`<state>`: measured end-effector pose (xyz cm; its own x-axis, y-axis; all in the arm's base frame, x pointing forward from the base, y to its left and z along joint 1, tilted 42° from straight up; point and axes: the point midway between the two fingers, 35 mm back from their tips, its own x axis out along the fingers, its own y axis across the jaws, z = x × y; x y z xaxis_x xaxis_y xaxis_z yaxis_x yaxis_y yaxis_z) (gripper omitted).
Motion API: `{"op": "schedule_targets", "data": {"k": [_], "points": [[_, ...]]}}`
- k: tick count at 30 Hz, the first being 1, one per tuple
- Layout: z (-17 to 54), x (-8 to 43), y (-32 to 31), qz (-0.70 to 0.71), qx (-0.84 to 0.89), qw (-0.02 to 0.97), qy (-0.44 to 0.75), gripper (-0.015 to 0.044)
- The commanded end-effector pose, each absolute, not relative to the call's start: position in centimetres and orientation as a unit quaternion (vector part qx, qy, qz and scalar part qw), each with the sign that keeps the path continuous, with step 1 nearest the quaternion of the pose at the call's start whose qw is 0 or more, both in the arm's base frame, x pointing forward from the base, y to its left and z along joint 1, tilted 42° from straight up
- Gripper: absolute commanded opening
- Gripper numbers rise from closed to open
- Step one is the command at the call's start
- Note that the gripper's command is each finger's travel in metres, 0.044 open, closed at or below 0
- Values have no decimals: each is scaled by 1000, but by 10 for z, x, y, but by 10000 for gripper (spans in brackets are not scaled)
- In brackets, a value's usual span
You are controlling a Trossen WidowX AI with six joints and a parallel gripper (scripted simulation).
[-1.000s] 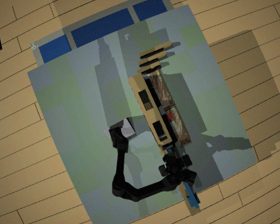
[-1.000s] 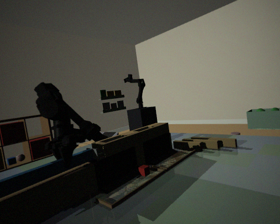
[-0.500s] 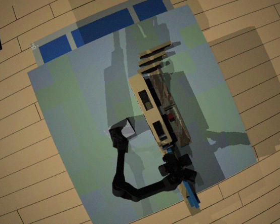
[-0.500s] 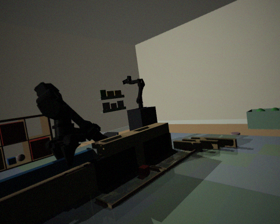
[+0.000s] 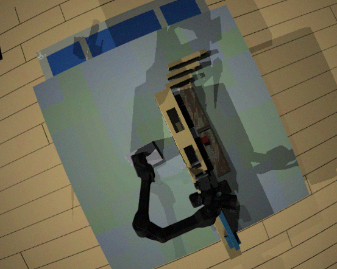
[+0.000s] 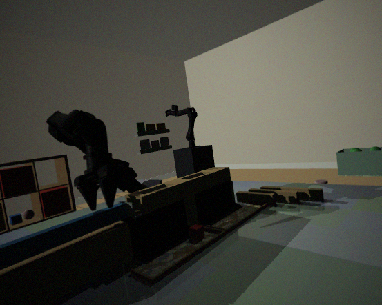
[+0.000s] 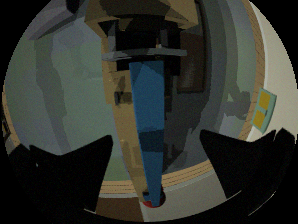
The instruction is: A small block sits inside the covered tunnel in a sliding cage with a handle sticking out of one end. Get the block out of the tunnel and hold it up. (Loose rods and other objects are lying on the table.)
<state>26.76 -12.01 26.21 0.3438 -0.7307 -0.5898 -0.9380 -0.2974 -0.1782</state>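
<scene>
End effector (image 5: 214, 198) (image 6: 101, 207) (image 7: 157, 137): open wide, gripping nothing — hangs pointing down, with fingertips spread to either side of the handle in the wrist view.
Handle (image 5: 228, 228) (image 6: 67, 225) (image 7: 148, 100): blue and long, sticks out of the tunnel's near end; lies alongside a tan rail (image 6: 56, 255) (image 7: 120, 120).
Block (image 5: 205, 140) (image 6: 196, 233): small and red, sits outside the tunnel — on the tray, just beside the tunnel's side, not held up.
Tunnel (image 5: 179, 137) (image 6: 175, 183): tan, stands on the desk (image 5: 105, 182) (image 6: 333, 259), with dark openings in top and side.
Tray (image 5: 219, 155) (image 6: 166, 260): brown, low-rimmed, runs along the tunnel.
Bars (image 5: 187, 60) (image 6: 253, 197): three, tan, lie roughly parallel near the tunnel's far end.
</scene>
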Motion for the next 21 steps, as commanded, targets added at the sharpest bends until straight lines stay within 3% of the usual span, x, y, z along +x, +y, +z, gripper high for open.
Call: {"op": "schedule_targets", "data": {"k": [1, 21], "points": [[251, 262, -107, 201, -779, 252, 539, 440], [232, 267, -124, 201, -778, 252, 539, 440]]}}
